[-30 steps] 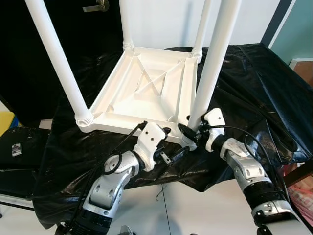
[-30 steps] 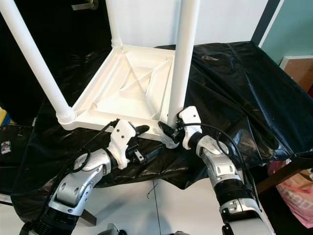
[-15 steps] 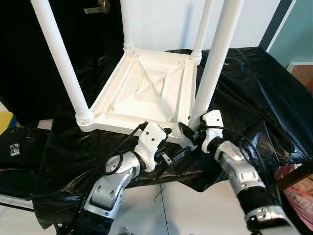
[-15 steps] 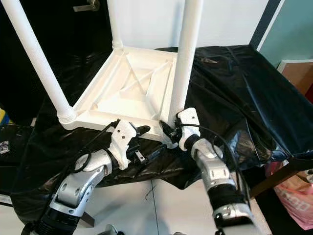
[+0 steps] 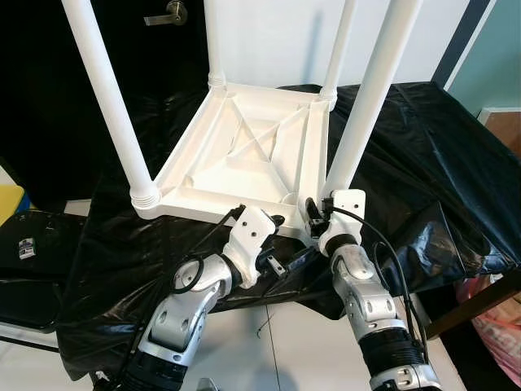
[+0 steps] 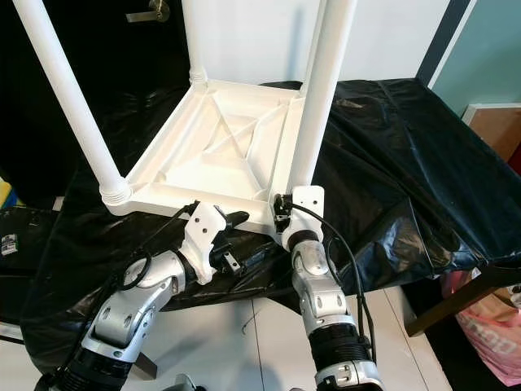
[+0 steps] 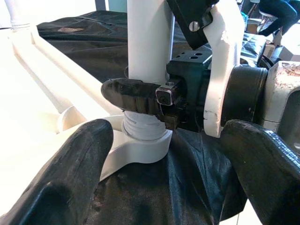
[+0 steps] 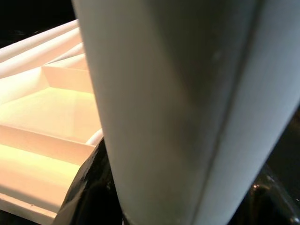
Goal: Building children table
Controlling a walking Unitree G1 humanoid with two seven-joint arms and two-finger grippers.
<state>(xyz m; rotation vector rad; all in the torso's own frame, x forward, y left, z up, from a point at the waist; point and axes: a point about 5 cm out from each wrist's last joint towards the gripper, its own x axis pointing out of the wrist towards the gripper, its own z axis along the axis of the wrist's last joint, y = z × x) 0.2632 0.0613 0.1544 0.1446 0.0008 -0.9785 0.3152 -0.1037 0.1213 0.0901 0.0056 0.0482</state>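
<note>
The white children's table (image 5: pixel 244 155) lies upside down on a black sheet, with its legs pointing up. My right gripper (image 5: pixel 313 216) is shut on the base of the near right leg (image 5: pixel 366 98), just above its threaded socket (image 7: pixel 140 140). In the left wrist view one black finger (image 7: pixel 136 96) wraps that leg (image 7: pixel 147 42). In the right wrist view the leg (image 8: pixel 173 103) stands between the dark fingers (image 8: pixel 89 187). My left gripper (image 5: pixel 286 238) is open at the tabletop's near edge, just left of that corner, holding nothing.
A black plastic sheet (image 5: pixel 423 147) covers the work surface and hangs over its front edge. The near left leg (image 5: pixel 106 98) rises steeply on the left. A dark door with a handle (image 5: pixel 167 12) stands behind. A pink bag (image 5: pixel 496 326) sits on the floor at the right.
My right wrist has turned about the leg's base and its forearm has swung left, closer to the left arm. The grip on the leg holds. The left gripper has stayed put.
</note>
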